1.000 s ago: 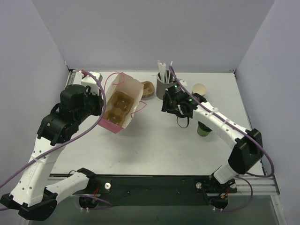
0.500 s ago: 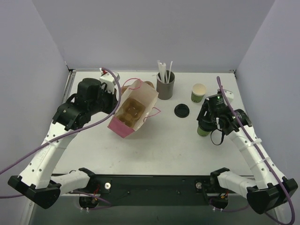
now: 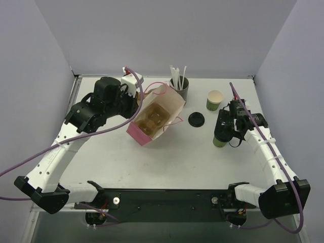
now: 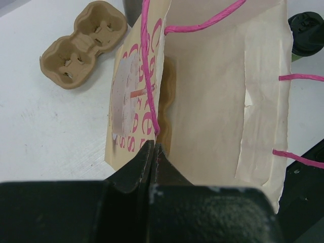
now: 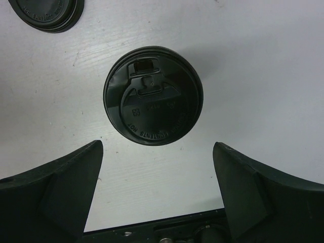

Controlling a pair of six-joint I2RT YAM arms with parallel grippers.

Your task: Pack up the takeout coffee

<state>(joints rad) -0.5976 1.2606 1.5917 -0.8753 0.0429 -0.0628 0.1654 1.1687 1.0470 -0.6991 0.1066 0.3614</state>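
The takeout coffee (image 5: 153,95) is a green cup (image 3: 219,142) with a black lid on it, standing on the table at the right. My right gripper (image 5: 157,147) is open and empty, hovering just above it (image 3: 224,130), with the jaws wide to either side of the cup's near edge. A loose black lid (image 3: 196,119) lies on the table to the cup's left (image 5: 48,12). My left gripper (image 4: 153,147) is shut on the pink handle of a paper bag (image 4: 217,101) and holds it open and tilted (image 3: 154,114). A brown cup carrier sits inside the bag.
A green cup with a cream inside (image 3: 215,100) stands at the back right. A grey holder of white straws (image 3: 179,87) stands behind the bag. A second cardboard carrier (image 4: 83,43) lies on the table behind the bag.
My left arm has carried the bag right. My right gripper has left the loose lid on the table, swung right and settled open over the lidded cup.
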